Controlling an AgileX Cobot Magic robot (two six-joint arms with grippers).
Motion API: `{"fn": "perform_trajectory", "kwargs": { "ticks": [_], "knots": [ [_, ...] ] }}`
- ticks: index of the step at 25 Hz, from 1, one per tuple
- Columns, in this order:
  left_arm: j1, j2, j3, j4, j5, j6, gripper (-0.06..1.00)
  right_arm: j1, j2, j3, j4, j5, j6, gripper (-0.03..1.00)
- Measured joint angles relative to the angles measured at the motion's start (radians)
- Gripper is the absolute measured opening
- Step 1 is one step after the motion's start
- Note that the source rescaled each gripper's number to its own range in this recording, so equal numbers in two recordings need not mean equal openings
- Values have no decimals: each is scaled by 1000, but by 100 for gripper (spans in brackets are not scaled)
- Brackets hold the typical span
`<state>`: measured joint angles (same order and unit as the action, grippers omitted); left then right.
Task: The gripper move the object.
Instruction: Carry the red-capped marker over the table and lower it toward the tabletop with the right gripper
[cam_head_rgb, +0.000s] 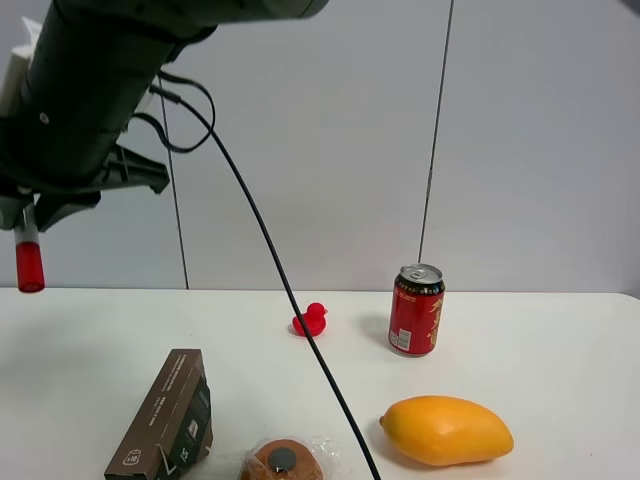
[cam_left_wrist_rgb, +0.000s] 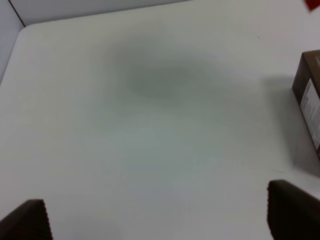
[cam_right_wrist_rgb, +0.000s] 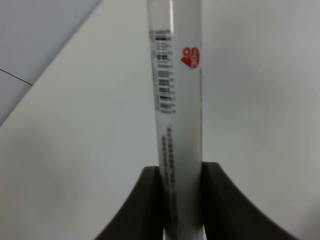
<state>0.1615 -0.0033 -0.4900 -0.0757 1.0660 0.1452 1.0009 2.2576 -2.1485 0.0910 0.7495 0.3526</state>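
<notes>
- Red cap pointing down, the slim white marker pen with its printed label hung high above the left end of the white table, well clear of the surface.
- The black two-fingered right gripper, reaching across on its bulky dark grey arm, was clamped on the pen's barrel. The wrist view showed both fingers pressed against it.
- The left gripper had its fingers spread wide over bare tabletop and carried nothing.
- By my reading the carry was in hand, with the pen lifted but not yet set down. The next move likely called for choosing a free spot, lowering steadily and only then releasing.
- The long brown carton lay below, a little toward the middle. A wrapped round brown item, orange-yellow mango, red drink can and small red toy duck sat further right.
- The black cable drooped across the scene in front of the duck and might catch things if the arm swung.
</notes>
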Motion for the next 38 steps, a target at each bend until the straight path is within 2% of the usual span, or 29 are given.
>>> {"fn": "perform_trajectory", "kwargs": {
  "ticks": [11, 18, 20, 30, 38],
  "knots": [
    [0, 0, 0, 0, 0, 0, 100, 0, 115, 0, 0, 40, 225, 0],
    [0, 0, 0, 0, 0, 0, 100, 0, 152, -1, -3, 59, 464, 0],
    [0, 0, 0, 0, 0, 0, 100, 0, 168, -1, -4, 58, 501, 0],
    [0, 0, 0, 1, 0, 0, 100, 0, 230, -1, -34, 54, 525, 0],
    [0, 0, 0, 1, 0, 0, 100, 0, 275, -1, -32, -4, 525, 0]
  ]
}}
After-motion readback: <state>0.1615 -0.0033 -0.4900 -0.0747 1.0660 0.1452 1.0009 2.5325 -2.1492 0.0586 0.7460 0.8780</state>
